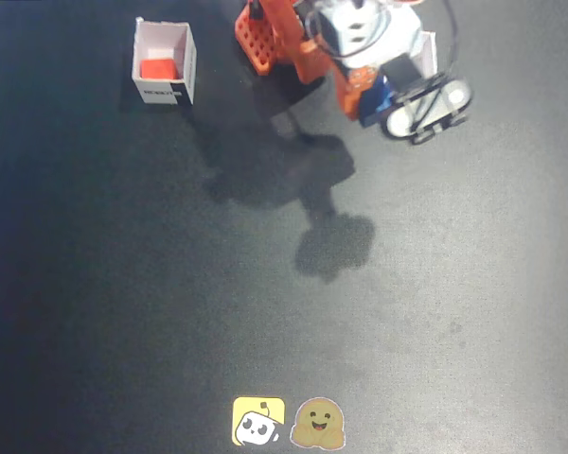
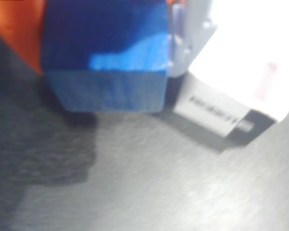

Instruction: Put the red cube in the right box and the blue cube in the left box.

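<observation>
Wrist view shows the pincer (image 2: 106,29) pinching the small solid bright blue cube (image 2: 106,57), which fills the upper half of the picture: an orange finger (image 2: 19,29) presses its face at nine o'clock and a pale finger closes on the face at three o'clock. The blue cube hangs clear of the dark matte surface (image 2: 159,183), its shadow lying at seven o'clock below it. At three o'clock from the cube stands a white cardboard box (image 2: 231,96) with a printed label strip, near but apart.

In the fixed view the pincer (image 1: 371,99) sits at the top right with the blue cube (image 1: 375,102) in it, just beside the second white box (image 1: 424,47), which the arm largely hides. Well apart at nine o'clock stands another white open-topped box (image 1: 166,64), and the small solid red-orange cube (image 1: 157,68) already lies inside it.

The blue cube looks rigid and light, with smooth plain faces that could slip; holding two opposite flat faces squarely near the middle, as now, seems the safest hold.

Only the wrist view shows the finger contact and the gap beneath the cube; only the fixed view shows the red cube and how the boxes lie.
</observation>
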### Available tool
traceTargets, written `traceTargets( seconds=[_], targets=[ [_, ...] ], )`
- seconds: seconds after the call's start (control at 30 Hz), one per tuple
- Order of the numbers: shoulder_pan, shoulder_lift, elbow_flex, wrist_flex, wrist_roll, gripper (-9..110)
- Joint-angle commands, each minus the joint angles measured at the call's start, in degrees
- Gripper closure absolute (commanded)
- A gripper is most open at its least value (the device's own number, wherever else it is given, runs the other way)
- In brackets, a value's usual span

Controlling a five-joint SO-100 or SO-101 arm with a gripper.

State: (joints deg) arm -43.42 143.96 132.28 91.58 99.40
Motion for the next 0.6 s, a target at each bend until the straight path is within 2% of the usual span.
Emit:
traceTargets(
  seconds=[0.0, 0.57],
  targets=[
    [-3.4, -2.0, -4.2, 1.0, 0.2, 90],
    [-17.8, -12.2, -6.1, -1.1, -0.3, 90]
  ],
)
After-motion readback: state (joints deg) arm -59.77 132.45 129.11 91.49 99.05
